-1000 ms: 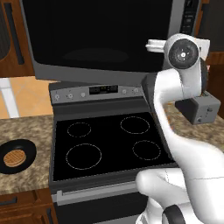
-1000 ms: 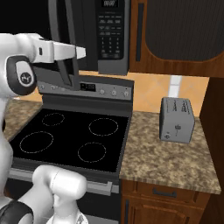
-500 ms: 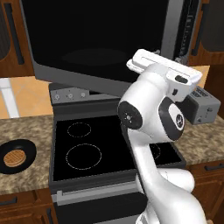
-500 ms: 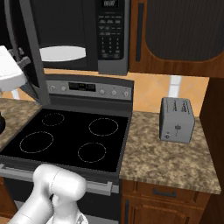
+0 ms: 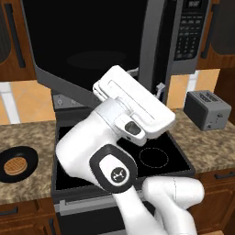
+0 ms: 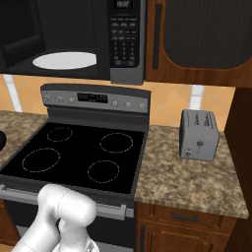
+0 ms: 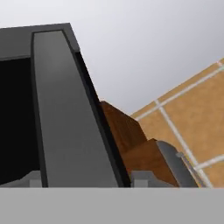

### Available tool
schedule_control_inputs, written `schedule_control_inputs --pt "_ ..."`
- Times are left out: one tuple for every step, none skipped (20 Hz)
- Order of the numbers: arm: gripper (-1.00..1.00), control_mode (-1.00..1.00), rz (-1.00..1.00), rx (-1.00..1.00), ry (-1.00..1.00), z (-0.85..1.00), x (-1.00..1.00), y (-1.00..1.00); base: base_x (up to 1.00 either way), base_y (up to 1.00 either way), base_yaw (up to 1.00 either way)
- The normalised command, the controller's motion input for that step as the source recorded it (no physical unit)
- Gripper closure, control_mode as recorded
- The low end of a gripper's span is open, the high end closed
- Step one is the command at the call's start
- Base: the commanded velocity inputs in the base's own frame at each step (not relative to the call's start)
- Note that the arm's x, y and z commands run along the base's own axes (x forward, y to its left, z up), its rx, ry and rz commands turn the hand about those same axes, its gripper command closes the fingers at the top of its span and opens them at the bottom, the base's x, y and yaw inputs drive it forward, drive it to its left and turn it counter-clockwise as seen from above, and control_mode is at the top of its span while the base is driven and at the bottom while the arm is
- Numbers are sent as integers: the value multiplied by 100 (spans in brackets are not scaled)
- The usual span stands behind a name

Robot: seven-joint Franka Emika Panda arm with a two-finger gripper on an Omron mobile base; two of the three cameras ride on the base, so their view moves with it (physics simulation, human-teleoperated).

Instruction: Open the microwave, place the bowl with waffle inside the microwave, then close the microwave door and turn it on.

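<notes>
The microwave (image 6: pixel 126 39) hangs above the stove with its white turntable (image 6: pixel 64 60) exposed. The microwave door (image 5: pixel 82 41) stands swung wide open, its dark glass facing the left base view. My gripper (image 7: pixel 87 178) is at the door's free edge, its fingertips (image 7: pixel 141 177) spread on either side of the grey handle bar (image 7: pixel 65 113), gripping nothing. The black bowl (image 5: pixel 18 164) holding the golden waffle (image 5: pixel 15 165) rests on the counter left of the stove, well away from my hand.
A black stovetop (image 6: pixel 78 152) lies below the microwave. A grey toaster (image 6: pixel 198 134) stands on the granite counter (image 6: pixel 187 182) to its right. Brown cabinets (image 6: pixel 206 39) flank the microwave. My bulky white arm (image 5: pixel 114 151) fills the space over the stove.
The door has swung from nearly shut to wide open, with my arm sweeping left and toward the camera along with it. My fingers have spread wider around the handle.
</notes>
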Motion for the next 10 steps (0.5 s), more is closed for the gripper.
schedule_control_inputs --pt "-100 -100 -36 -19 -1 -38 -100 92 0 0 0" --pt "-100 -100 -37 -23 0 -48 -89 95 0 0 0" --pt "-100 -100 -36 -23 9 -46 -47 84 0 0 0" --pt "-100 -100 -32 -18 17 -42 -7 39 0 0 0" --pt "-100 -100 -29 -16 22 -40 0 15 0 0 0" --pt "-100 -100 -26 -13 23 -39 0 9 0 0 0" --pt "-100 -100 -23 -13 26 -37 0 8 0 0 0" --pt "-100 -100 -19 -6 21 -38 0 0 0 0 0" --pt "-100 -100 -15 -3 20 -32 0 0 0 0 0" --pt "-100 -100 -13 -3 17 -32 0 7 0 0 0"
